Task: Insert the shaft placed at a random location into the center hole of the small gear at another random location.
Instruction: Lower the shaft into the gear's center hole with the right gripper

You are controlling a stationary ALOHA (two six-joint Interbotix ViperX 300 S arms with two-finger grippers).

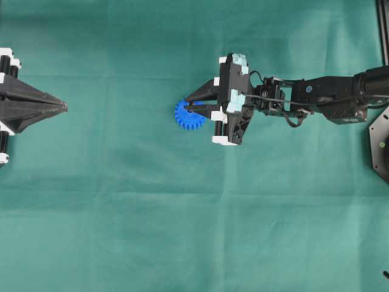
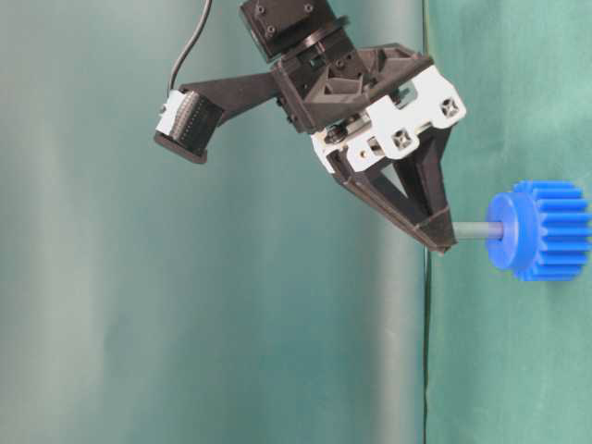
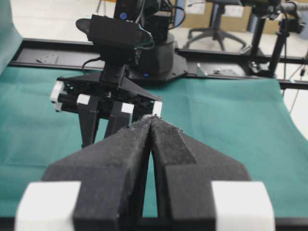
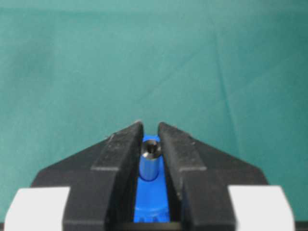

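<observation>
The blue small gear lies flat on the green cloth near the middle. It also shows in the table-level view and in the right wrist view. The silver shaft stands in the gear's hub, filling and hiding the center hole. Its top end sits between my right fingers. My right gripper is over the gear, its jaws closed onto the shaft's upper end. My left gripper is shut and empty at the far left, well away from the gear; its tips meet.
Green cloth covers the whole table. The right arm stretches in from the right edge. In the left wrist view the right arm's base and a black frame rail stand behind the table.
</observation>
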